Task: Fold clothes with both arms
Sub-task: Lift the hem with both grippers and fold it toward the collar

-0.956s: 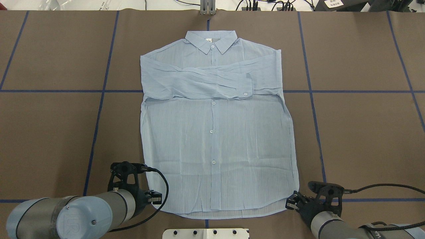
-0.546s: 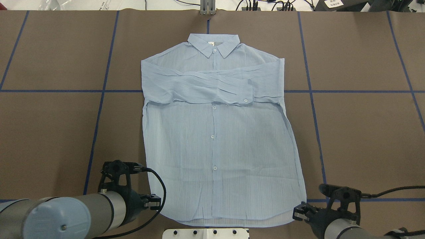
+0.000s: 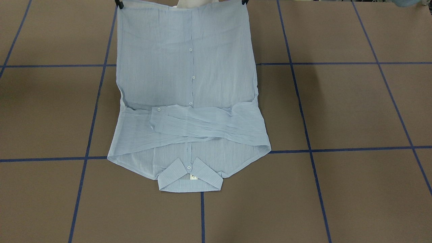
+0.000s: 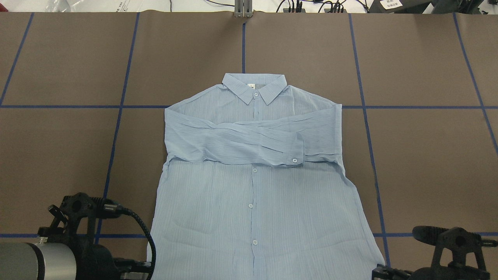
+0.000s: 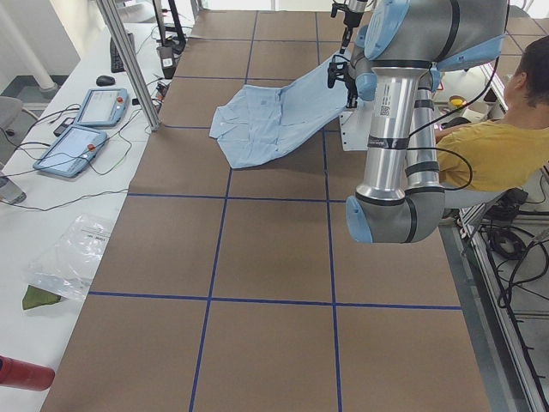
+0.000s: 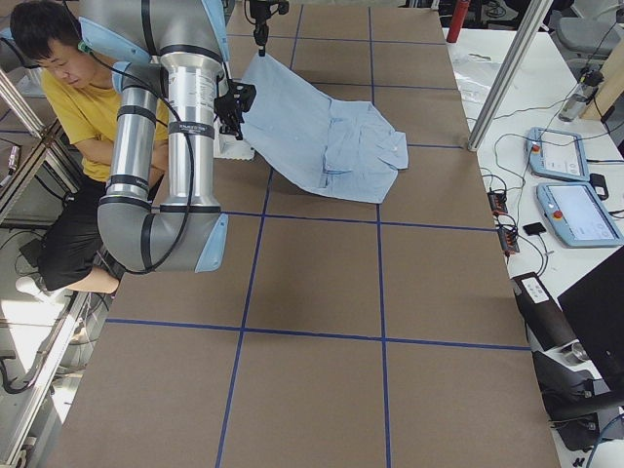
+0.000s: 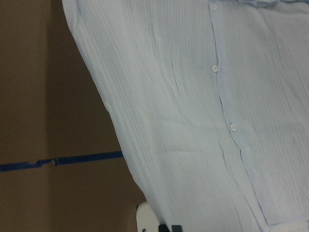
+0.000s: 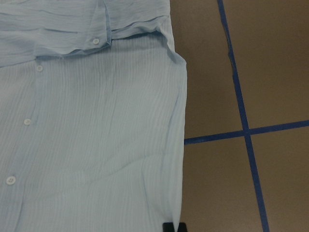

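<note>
As the left fingers (image 3: 244, 1) and right fingers (image 3: 118, 3) pinch the shirt (image 4: 253, 202) by its hem at 7 and 5 o'clock, raised off the bench (image 4: 428, 155), the bottom fold looks begun; next, the hem wants carrying evenly toward the collar (image 4: 255, 87) at 12. The neck label (image 3: 193, 176) is too small to read.

Left arm (image 5: 399, 129), silver-grey tubes, light-blue joint caps: long link upright, elbow low, wrist reaching forward. Left gripper (image 3: 244, 1), black, two-finger: clamped on hem corner of pale-blue shirt (image 3: 189, 67). Right arm (image 6: 185, 127): mirrored pose. Right gripper (image 3: 118, 4), black: clamped on opposite hem corner.
</note>
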